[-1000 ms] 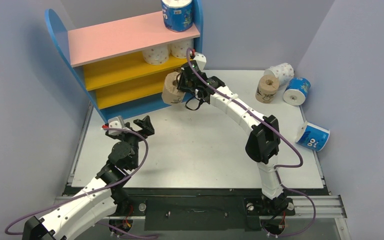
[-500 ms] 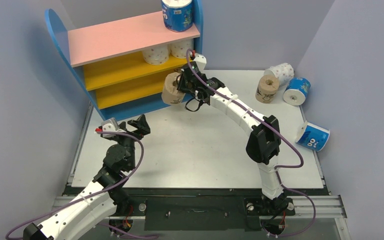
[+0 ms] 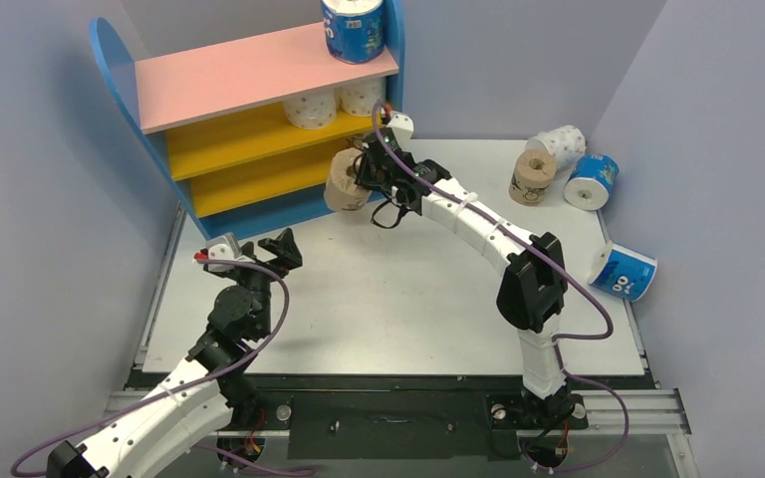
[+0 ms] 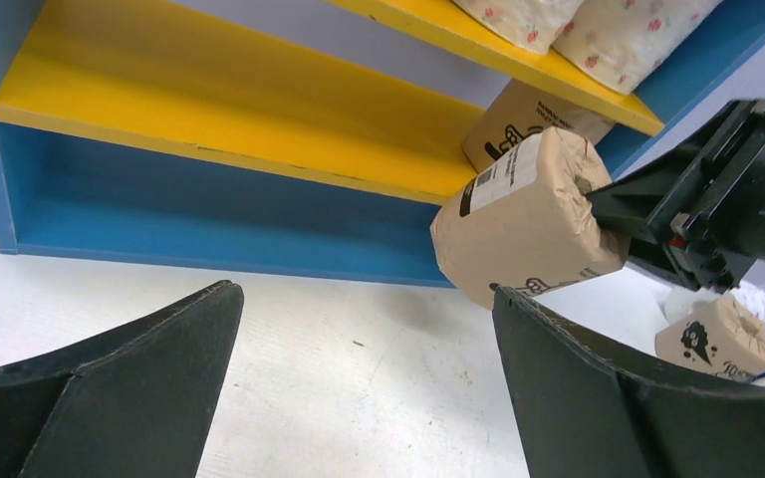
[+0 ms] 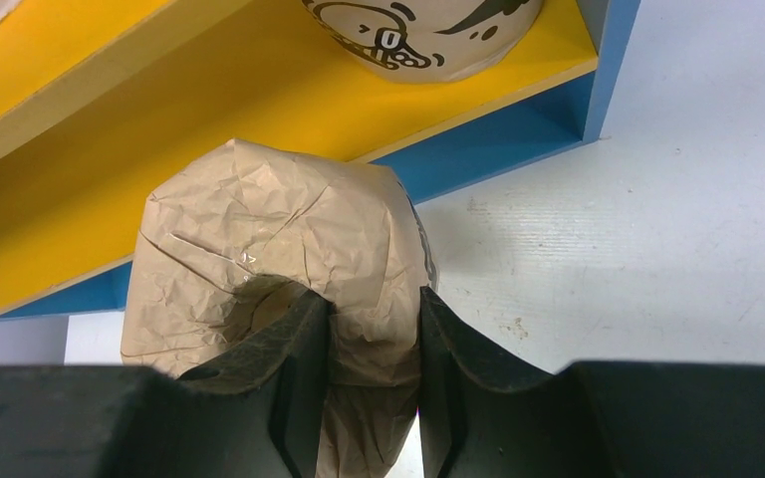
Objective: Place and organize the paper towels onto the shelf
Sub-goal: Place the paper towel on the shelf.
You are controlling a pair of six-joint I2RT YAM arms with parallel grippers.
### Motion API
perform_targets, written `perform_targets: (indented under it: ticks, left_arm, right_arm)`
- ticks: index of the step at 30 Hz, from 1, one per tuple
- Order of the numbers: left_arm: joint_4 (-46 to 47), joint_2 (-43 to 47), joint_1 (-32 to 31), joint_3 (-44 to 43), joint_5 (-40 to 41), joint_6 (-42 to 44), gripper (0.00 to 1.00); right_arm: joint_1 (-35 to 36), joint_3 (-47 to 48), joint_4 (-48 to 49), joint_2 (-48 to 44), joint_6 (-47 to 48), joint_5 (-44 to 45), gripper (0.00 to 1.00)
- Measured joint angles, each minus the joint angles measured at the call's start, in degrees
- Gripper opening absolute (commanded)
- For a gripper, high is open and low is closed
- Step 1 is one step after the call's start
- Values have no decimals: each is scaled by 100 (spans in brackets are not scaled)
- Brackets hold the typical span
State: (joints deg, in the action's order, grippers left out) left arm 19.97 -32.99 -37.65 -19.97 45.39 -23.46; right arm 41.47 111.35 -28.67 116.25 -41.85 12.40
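Observation:
My right gripper (image 3: 366,169) is shut on a tan paper towel roll (image 3: 345,182), one finger inside its core and one outside. It holds the roll in the air just in front of the shelf (image 3: 249,75), near the lower yellow board. The right wrist view shows the held roll (image 5: 269,229) in that gripper (image 5: 374,319), with another tan roll (image 5: 423,35) standing on the lower yellow board. Two white dotted rolls (image 3: 311,108) sit on the upper yellow board, and a blue roll (image 3: 354,28) on the pink top. My left gripper (image 3: 284,244) is open and holds nothing, well above the table before the shelf's base.
Loose rolls lie at the table's far right: a tan one (image 3: 532,176), a white one (image 3: 558,144) and two blue ones (image 3: 592,180) (image 3: 625,271). Grey walls close in on all sides. The shelf's blue side panel (image 3: 110,60) stands at the far left.
The right gripper has kept the tan roll about where it was. The left arm has barely moved, its gripper still open.

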Motion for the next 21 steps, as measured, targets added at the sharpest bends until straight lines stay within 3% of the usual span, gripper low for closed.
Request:
perform_targets:
  ticks: [12, 21]
  left_arm:
    - [142, -730, 109, -175, -1110, 166, 96]
    - [321, -809, 269, -258, -1335, 166, 96]
  right_arm:
    - [37, -92, -37, -319, 26, 24, 27]
    - [35, 420, -267, -278, 79, 26, 28]
